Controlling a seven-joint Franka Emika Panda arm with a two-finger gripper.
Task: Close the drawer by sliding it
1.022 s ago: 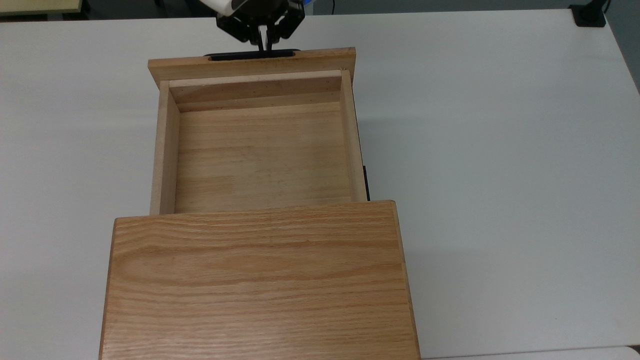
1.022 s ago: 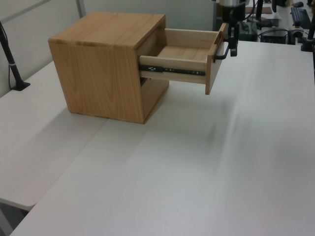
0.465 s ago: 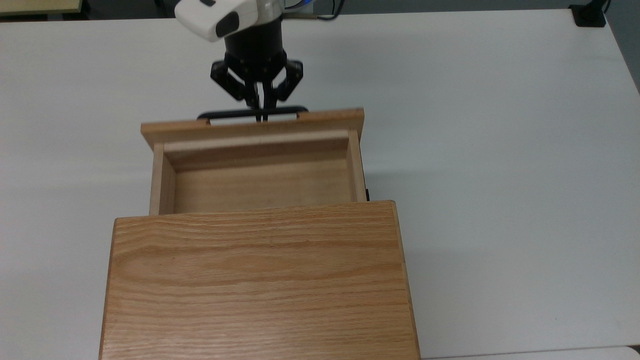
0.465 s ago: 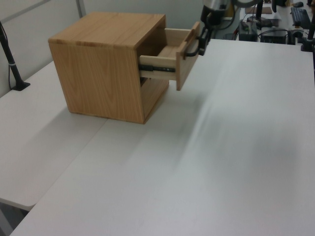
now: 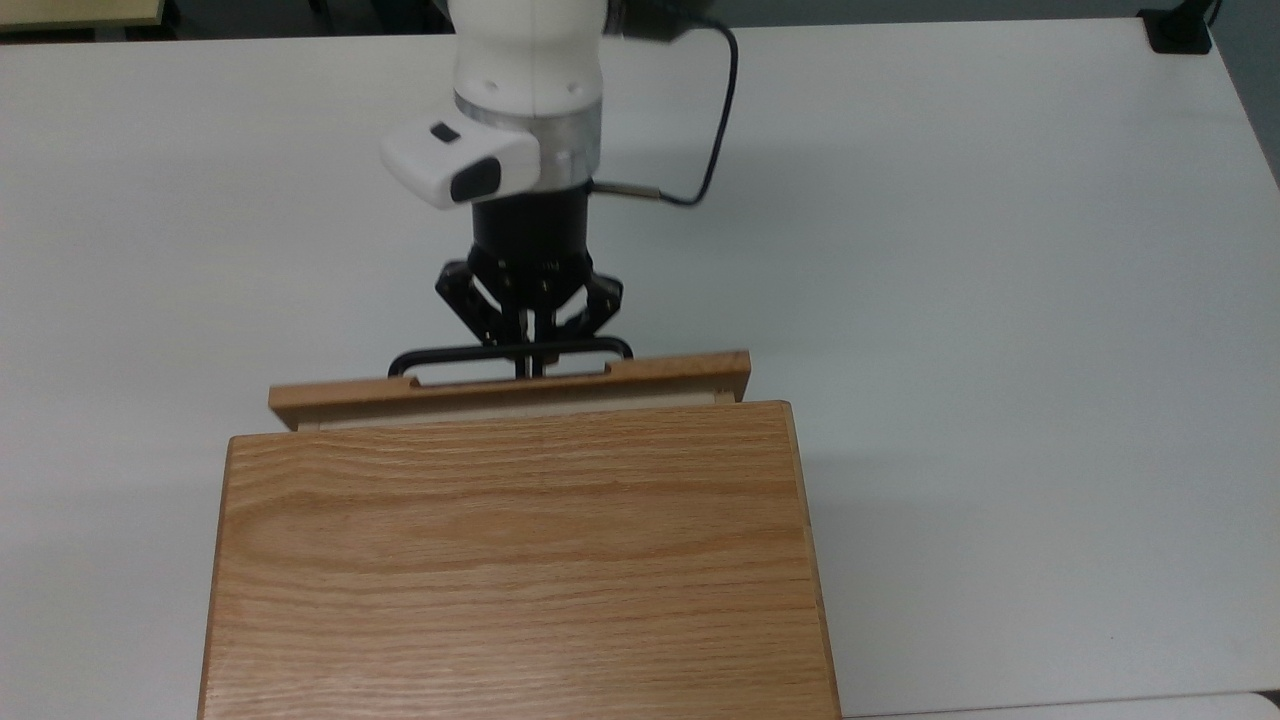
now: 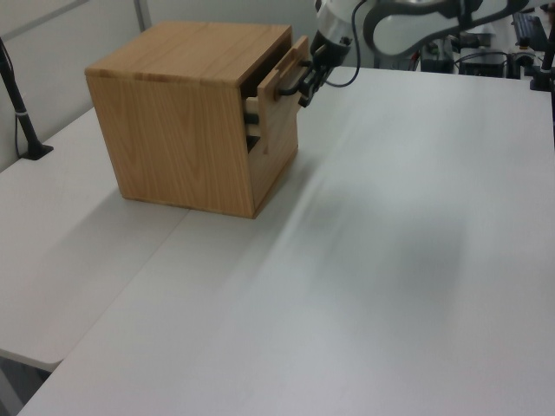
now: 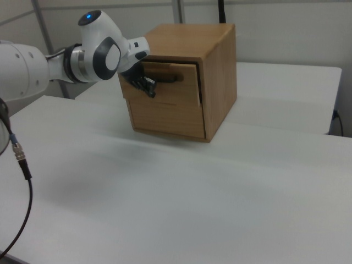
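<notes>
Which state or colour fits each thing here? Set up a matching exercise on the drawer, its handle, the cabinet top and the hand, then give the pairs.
Column one:
1. drawer
2. handle
3. cabinet top
4. hand

Column two:
A. black bar
B. shut on the handle
C. nearly closed, a thin gap left
D. flat oak-grained surface

Pairs: 1-C, 2-A, 3-D, 4-B

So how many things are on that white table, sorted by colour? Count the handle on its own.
Wood-coloured: 2, the cabinet and the drawer, almost pushed in
Black: 1, the bar handle on the drawer front, gripped by the gripper
Total: 3
</notes>
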